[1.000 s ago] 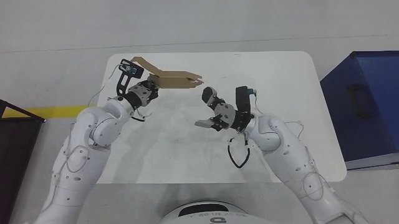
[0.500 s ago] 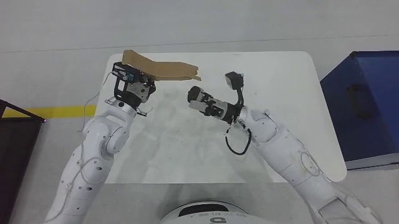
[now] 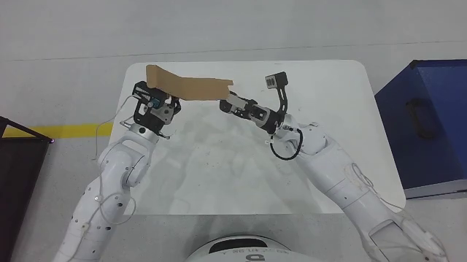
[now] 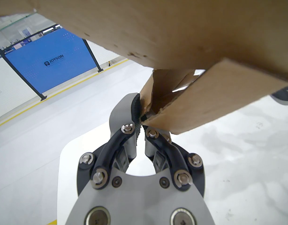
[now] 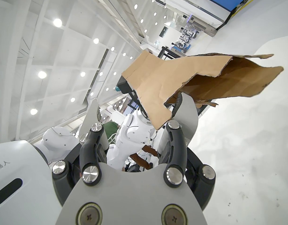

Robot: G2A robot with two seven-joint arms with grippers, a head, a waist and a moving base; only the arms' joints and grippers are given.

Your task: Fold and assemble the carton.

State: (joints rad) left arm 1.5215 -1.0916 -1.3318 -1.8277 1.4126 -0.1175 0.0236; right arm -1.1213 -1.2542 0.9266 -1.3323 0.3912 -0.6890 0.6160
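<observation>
**Left gripper**: jaws clamped on a corner of the carton. The cardboard rises from between the pads and spreads above and ahead of them. Within the last second this arm has raised and turned the carton, so that the sharp V between its panels has flattened into a long, nearly level strip.

**Right gripper**: jaws spread wide. It was well apart from the carton; now it stands at the free end, with a hanging flap between its fingers, near one of them and not yet pinched.

**Reading:** the carton is still unformed, and a handover from the left gripper to the right appears imminent.

**Surroundings:** a white, faintly scuffed table lies beneath both sets of jaws. Beyond it are a pale floor with a yellow line and a dark blue container. A blue panel stands beyond the left jaws, and ceiling lamps show past the right jaws.
</observation>
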